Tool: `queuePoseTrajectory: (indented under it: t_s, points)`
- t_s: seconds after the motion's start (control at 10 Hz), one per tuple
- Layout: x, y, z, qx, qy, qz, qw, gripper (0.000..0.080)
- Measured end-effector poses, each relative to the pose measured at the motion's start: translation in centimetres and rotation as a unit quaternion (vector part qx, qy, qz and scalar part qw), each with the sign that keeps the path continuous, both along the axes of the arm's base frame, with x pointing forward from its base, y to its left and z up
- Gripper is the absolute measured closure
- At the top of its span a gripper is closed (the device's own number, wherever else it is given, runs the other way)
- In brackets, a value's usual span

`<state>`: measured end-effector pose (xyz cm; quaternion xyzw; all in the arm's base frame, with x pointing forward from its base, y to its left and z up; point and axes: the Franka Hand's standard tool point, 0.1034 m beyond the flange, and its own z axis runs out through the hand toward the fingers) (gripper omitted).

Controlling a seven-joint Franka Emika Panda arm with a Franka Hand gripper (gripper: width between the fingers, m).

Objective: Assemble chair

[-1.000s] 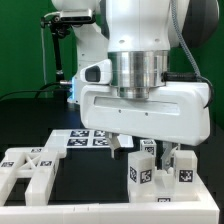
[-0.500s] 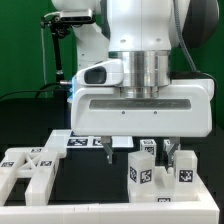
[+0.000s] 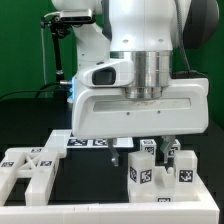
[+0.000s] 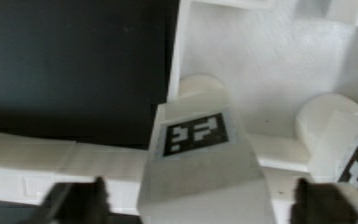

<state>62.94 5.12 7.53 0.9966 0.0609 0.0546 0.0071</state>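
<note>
A white chair piece with a black-and-white tag (image 4: 195,135) stands upright between my two dark fingers (image 4: 78,200). My gripper (image 4: 194,196) straddles it with a narrow gap showing on each side, so it is open. In the exterior view the gripper (image 3: 140,151) hangs low over the tagged white post (image 3: 141,172) near the table's front. A second tagged post (image 3: 185,171) stands just to the exterior view's right of it, and it also shows in the wrist view as a tagged piece (image 4: 348,150).
Slotted white chair blocks (image 3: 30,168) lie at the exterior view's left front. The marker board (image 3: 88,141) lies flat behind the posts, partly hidden by the gripper body. The black table (image 4: 69,60) shows beside the pieces.
The gripper has stayed at the same height over the tagged post, and its fingers have drawn closer together around it. The pieces have not moved.
</note>
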Motion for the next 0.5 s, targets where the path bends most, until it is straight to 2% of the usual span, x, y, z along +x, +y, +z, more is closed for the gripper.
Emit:
queuePoseTrajectory:
  t_s: [0.1, 0.2, 0.5]
  points:
    - [0.00, 0.00, 0.00, 0.000, 0.000, 0.000, 1.000, 0.0348]
    - [0.00, -0.01, 0.00, 0.001, 0.000, -0.006, 1.000, 0.0513]
    - [0.00, -0.01, 0.00, 0.005, 0.000, -0.045, 0.999, 0.0512]
